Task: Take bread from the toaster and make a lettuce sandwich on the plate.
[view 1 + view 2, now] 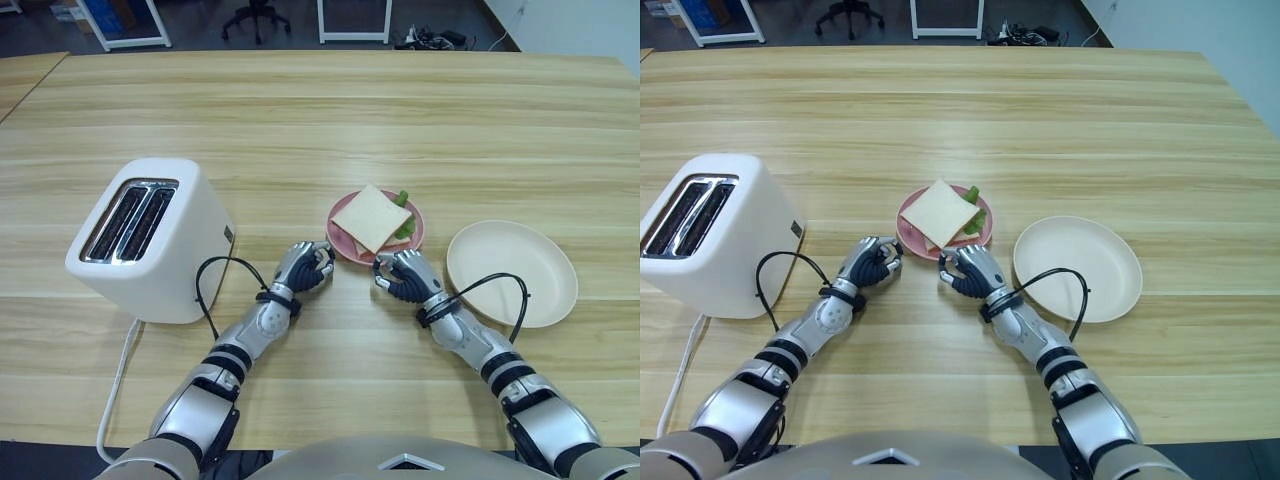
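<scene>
My left hand and my right hand rest on the wooden surface, one on each side of the near edge of the pink plate. Both hands have their fingers curled in, and they hold nothing. I think they sit this close because the sandwich is right there. My right hand is just beside the rim, but I cannot tell if it touches.

The sandwich lies on the pink plate, in the middle of the surface. A white bread slice sits on top and is turned a bit like a diamond. Green lettuce pokes out on its far right side, so the lettuce is under the top slice. A thin edge of a lower slice peeks out on the near side. To me the sandwich looks made.

The toaster stands on the left, well apart from the plate. Its slots face up and look dark and empty, which fits with the bread being out. Its white cord runs off the near edge.

A cream plate sits to the right, near the pink one, with nothing on it.

I count one toaster with two slots, two plates, two bread slices, one bunch of lettuce and two hands.
</scene>
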Action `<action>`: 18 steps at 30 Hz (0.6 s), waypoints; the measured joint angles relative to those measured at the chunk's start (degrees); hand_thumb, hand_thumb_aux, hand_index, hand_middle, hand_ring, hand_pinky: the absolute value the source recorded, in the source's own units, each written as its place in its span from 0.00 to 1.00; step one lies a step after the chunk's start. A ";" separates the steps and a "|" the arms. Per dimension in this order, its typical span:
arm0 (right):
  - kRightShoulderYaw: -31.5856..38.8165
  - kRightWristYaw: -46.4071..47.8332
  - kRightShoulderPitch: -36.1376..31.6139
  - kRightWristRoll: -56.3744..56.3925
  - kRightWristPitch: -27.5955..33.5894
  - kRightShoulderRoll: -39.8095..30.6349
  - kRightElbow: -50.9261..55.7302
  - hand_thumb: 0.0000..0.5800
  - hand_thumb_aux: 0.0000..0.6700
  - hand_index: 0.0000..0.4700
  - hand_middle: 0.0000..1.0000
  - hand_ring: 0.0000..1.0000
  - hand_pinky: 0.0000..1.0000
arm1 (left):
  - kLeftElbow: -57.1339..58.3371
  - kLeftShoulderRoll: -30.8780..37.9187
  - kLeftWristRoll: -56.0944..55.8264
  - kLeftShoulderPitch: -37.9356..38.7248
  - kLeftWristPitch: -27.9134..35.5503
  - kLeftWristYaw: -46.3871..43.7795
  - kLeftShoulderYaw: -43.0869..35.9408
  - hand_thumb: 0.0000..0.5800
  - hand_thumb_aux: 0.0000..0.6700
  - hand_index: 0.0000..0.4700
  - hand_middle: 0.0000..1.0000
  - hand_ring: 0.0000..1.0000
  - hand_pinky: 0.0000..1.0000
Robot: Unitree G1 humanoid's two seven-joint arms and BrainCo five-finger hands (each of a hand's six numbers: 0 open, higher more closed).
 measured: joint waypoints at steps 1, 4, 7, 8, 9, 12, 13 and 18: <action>0.06 -0.43 -0.49 0.11 -0.74 0.10 1.02 1.00 1.00 1.00 1.00 1.00 1.00 | 0.55 0.11 0.08 -0.02 -1.52 0.44 -0.04 1.00 1.00 1.00 1.00 1.00 1.00; 0.12 -2.78 -1.02 0.57 -4.84 -0.06 2.26 0.94 0.76 0.76 1.00 1.00 1.00 | 0.36 0.12 -1.59 1.53 -10.84 0.78 0.71 0.97 0.83 0.83 0.64 0.64 0.64; -1.41 -8.11 1.74 2.12 -11.52 -0.30 -0.84 0.00 0.00 0.00 0.00 0.00 0.00 | -4.98 -0.27 -8.33 5.41 -23.10 -0.44 3.49 0.00 0.00 0.00 0.00 0.00 0.00; -1.97 -10.22 3.68 2.13 -13.28 -0.31 -3.35 0.00 0.00 0.00 0.00 0.00 0.00 | -7.34 -0.83 -10.63 6.82 -26.19 -0.50 4.63 0.00 0.00 0.00 0.00 0.00 0.00; -2.48 -12.10 5.57 1.75 -14.42 -0.39 -5.90 0.00 0.00 0.00 0.00 0.00 0.00 | -9.56 -1.84 -12.54 7.92 -28.46 -0.49 5.42 0.00 0.00 0.00 0.00 0.00 0.00; -6.35 -18.01 11.06 1.08 -17.14 -0.15 -14.50 0.00 0.00 0.00 0.00 0.00 0.00 | -15.33 -6.28 -14.19 11.27 -32.20 0.90 8.89 0.00 0.00 0.00 0.00 0.00 0.00; -7.31 -19.42 11.96 0.97 -17.40 0.02 -15.81 0.00 0.00 0.00 0.00 0.00 0.00 | -16.27 -7.07 -13.65 11.88 -32.41 1.60 10.04 0.00 0.00 0.00 0.00 0.00 0.00; -11.05 -22.22 14.03 2.76 -17.38 1.60 -16.20 0.00 0.00 0.00 0.00 0.00 0.00 | -19.03 -9.76 -9.65 14.04 -32.39 3.10 14.69 0.00 0.00 0.00 0.00 0.00 0.00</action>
